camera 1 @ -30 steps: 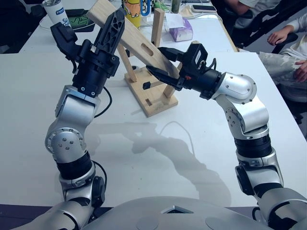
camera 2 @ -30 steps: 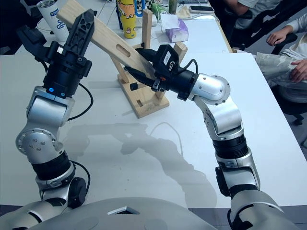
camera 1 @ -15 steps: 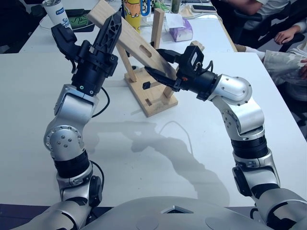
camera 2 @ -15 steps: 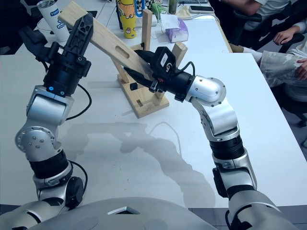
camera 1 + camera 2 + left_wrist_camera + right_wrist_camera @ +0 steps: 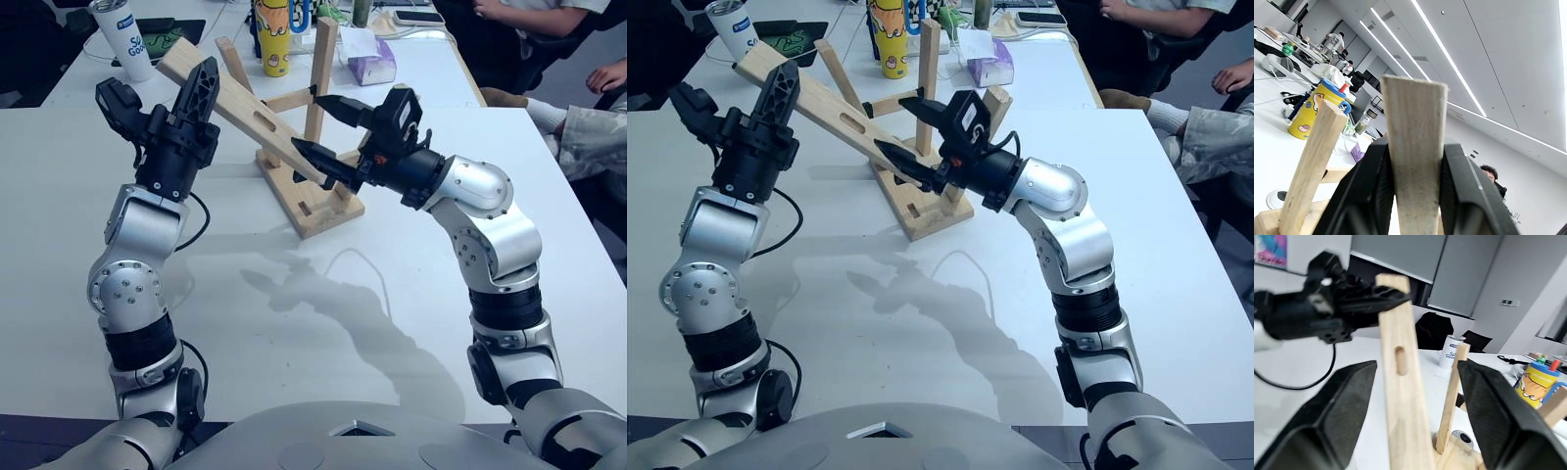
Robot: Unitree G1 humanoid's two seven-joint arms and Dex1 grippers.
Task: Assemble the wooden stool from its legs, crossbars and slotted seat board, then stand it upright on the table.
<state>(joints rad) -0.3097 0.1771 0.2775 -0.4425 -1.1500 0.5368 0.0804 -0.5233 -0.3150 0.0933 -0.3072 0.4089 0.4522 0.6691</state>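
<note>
Seat board (image 5: 257, 110) tilts in the left gripper (image 5: 1415, 143), yellow cup (image 5: 274, 39) behind.

No print reads clearly. The white cup (image 5: 125, 41), upper left, carries blue lettering, partly cut off; the yellow cup (image 5: 274, 39) bears a cartoon figure.

Pale wood seat board (image 5: 240, 103), white table (image 5: 59, 245), yellow cup (image 5: 274, 44)

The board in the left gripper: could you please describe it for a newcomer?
On the white table, find the part-built wooden stool at the far middle. The board slants up from it toward the robot's left, its upper end clamped in the left gripper. Unlike the upright legs, it is tilted and slotted.
</note>
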